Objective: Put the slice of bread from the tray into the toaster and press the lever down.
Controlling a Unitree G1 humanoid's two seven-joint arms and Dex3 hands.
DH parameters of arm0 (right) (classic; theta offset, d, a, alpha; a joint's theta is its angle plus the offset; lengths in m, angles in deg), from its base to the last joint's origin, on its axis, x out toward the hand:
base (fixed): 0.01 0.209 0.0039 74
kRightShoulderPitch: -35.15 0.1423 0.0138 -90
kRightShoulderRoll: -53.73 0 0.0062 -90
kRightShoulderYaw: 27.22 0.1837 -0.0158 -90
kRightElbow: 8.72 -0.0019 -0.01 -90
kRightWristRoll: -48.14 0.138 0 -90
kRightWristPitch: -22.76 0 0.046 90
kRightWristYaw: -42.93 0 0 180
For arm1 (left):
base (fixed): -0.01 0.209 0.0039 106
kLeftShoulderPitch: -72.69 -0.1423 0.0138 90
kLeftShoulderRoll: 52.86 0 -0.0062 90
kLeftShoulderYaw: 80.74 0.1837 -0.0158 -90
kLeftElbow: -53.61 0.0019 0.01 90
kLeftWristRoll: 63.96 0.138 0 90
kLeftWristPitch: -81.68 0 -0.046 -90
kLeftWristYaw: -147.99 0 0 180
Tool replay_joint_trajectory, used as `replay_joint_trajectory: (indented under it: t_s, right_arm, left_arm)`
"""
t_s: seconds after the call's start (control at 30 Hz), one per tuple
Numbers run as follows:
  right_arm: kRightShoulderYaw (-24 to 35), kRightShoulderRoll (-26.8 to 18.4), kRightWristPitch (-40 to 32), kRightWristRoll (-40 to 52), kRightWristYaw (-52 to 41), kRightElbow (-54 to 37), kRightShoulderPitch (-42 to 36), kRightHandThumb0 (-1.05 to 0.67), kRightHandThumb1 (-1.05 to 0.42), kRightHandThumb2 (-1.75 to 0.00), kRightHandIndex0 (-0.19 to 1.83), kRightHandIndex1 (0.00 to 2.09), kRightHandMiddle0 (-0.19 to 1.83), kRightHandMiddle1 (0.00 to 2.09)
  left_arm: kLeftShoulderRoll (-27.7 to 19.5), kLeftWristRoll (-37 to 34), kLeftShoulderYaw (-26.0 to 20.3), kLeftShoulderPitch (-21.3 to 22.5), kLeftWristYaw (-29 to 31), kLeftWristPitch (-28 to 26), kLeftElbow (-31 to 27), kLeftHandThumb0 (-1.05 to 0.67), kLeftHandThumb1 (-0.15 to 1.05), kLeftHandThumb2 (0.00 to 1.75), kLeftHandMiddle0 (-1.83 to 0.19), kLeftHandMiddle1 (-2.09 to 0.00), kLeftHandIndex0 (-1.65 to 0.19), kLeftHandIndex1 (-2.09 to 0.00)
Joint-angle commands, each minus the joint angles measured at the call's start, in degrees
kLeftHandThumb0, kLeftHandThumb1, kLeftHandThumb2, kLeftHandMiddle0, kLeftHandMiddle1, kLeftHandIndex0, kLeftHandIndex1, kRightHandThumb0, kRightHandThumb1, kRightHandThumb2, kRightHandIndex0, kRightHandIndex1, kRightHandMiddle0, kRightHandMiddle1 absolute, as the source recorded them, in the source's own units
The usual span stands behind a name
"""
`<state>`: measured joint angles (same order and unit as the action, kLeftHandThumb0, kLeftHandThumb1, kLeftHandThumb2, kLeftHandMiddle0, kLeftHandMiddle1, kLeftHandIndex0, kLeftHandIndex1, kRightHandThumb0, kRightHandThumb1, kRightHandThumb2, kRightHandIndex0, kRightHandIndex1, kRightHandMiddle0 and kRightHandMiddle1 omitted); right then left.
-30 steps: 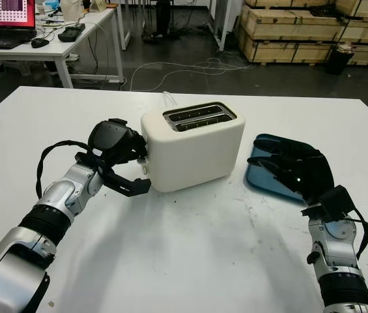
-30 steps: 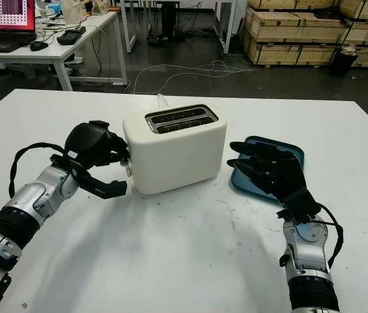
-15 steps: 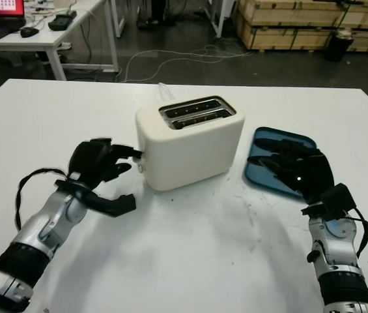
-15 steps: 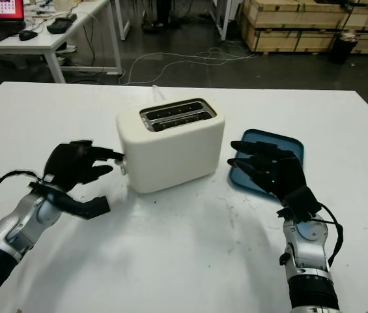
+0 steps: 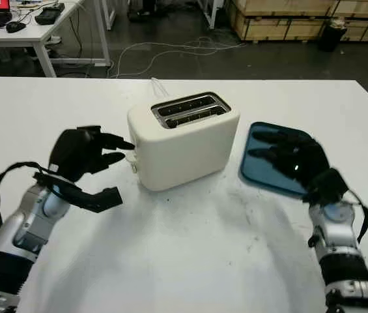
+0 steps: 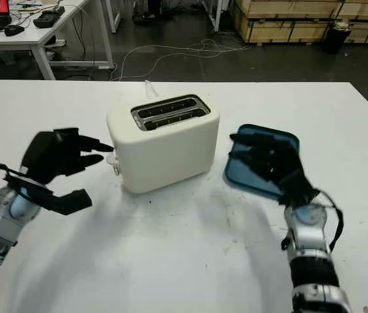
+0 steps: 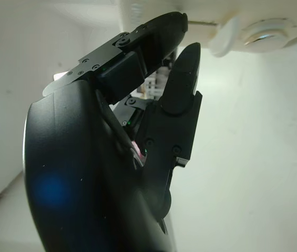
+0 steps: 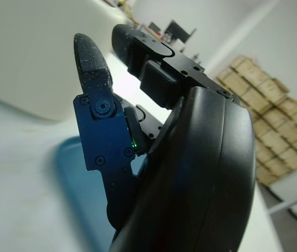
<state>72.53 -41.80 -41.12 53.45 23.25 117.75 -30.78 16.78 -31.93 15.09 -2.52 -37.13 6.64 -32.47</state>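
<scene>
The cream two-slot toaster (image 5: 187, 140) stands mid-table, its dark slots (image 5: 190, 109) facing up; I cannot tell whether bread is inside. Its white lever and knob (image 7: 264, 32) are on its left end. My left hand (image 5: 113, 171) hovers beside that end, mostly closed, with its fingertips (image 5: 124, 145) pointing at the lever from a small gap away. The blue tray (image 5: 247, 171) lies right of the toaster. My right hand (image 5: 271, 153) is open above the tray and hides much of it; the tray's bare part (image 8: 80, 173) shows blue.
The toaster's white cord (image 5: 156, 87) runs back from it across the white table (image 5: 190, 261). Beyond the far edge are the floor, a desk (image 5: 14, 29) and wooden crates (image 5: 288, 19).
My left hand has pulled away from the toaster's left end, where it was pressed against the lever area, and now hovers just off it. The right hand stays over the tray.
</scene>
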Motion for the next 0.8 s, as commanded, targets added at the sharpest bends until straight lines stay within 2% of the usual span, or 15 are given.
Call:
replay_joint_trajectory:
  t_s: [0.0,0.3,0.43,0.6,0.77]
  right_arm:
    - [0.26,-2.73,1.58,-1.34,0.09,3.35,4.74,-0.52,-0.9,0.0,1.08,0.08,0.95,0.0]
    - [-3.61,-9.57,-1.99,-8.91,1.25,9.18,17.0,-0.52,-0.81,0.0,1.12,0.1,0.99,0.02]
    - [-6.87,-11.28,0.59,-14.12,3.15,12.93,20.75,-0.52,-0.79,0.0,1.14,0.11,0.99,0.01]
    - [-9.94,-12.43,1.22,-17.45,2.82,15.03,24.04,-0.56,-0.77,0.0,1.13,0.1,0.99,0.01]
    - [-12.37,-12.78,2.36,-19.35,2.34,16.01,25.91,-0.57,-0.77,0.0,1.12,0.1,1.0,0.01]
  left_arm:
    - [-1.94,0.29,-2.19,0.64,2.34,-1.78,-2.2,-0.46,0.92,0.01,-0.54,-1.65,-1.0,0.0]
    - [-7.59,-0.94,-6.87,3.16,11.53,-3.97,-4.61,-0.52,0.88,0.0,-0.61,-1.38,-1.03,-0.02]
    - [-9.85,-1.1,-7.02,4.58,15.24,-3.75,-3.44,-0.51,0.88,0.0,-0.69,-1.22,-1.04,-0.03]
    - [-10.9,-0.51,-6.31,6.78,18.95,-4.69,-3.1,-0.51,0.88,0.0,-0.65,-1.19,-1.03,-0.02]
    - [-10.18,-0.36,-5.95,9.94,20.23,-5.72,-2.15,-0.56,0.89,0.0,-0.61,-1.19,-1.02,-0.02]
